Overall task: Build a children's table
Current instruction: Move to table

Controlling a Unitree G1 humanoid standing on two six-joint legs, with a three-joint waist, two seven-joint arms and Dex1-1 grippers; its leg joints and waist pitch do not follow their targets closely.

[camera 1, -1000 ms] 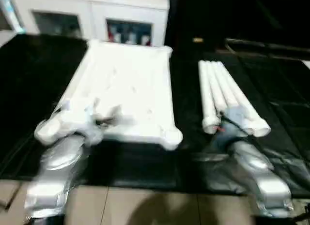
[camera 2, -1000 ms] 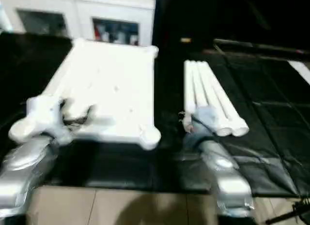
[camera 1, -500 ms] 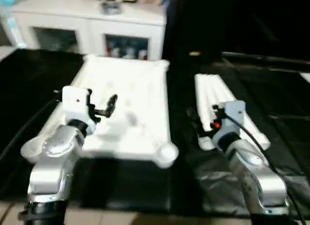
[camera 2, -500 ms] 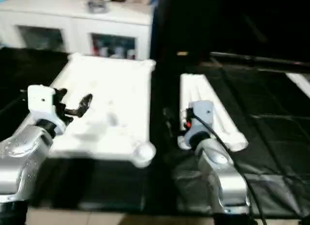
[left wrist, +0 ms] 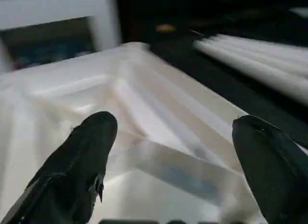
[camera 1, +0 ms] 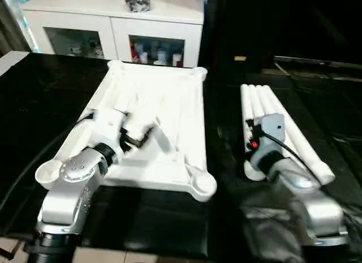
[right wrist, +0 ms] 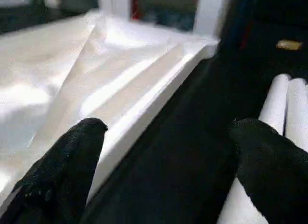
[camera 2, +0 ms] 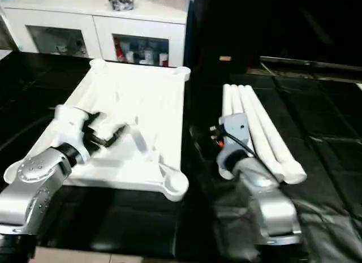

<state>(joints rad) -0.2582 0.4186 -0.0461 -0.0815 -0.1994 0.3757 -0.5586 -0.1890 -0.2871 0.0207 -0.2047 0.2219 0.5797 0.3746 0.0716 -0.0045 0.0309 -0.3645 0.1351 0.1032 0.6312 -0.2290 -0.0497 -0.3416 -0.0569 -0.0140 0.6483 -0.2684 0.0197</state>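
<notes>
My left tool [camera 1: 137, 136] hovers, fingers apart, over the upturned white ribbed tabletop [camera 1: 169, 104]; right tool [camera 2: 205, 139], also apart, nears four white tapered legs [camera 1: 283, 124] beside it. Next: grasp one.

Black sheet [camera 1: 34, 99] covers work surface. White cabinet [camera 1: 116, 25] behind, glass doors, small items inside, clutter on top. Pale tiled floor [camera 2: 102, 257] at near edge. Far right dark, unlit.
</notes>
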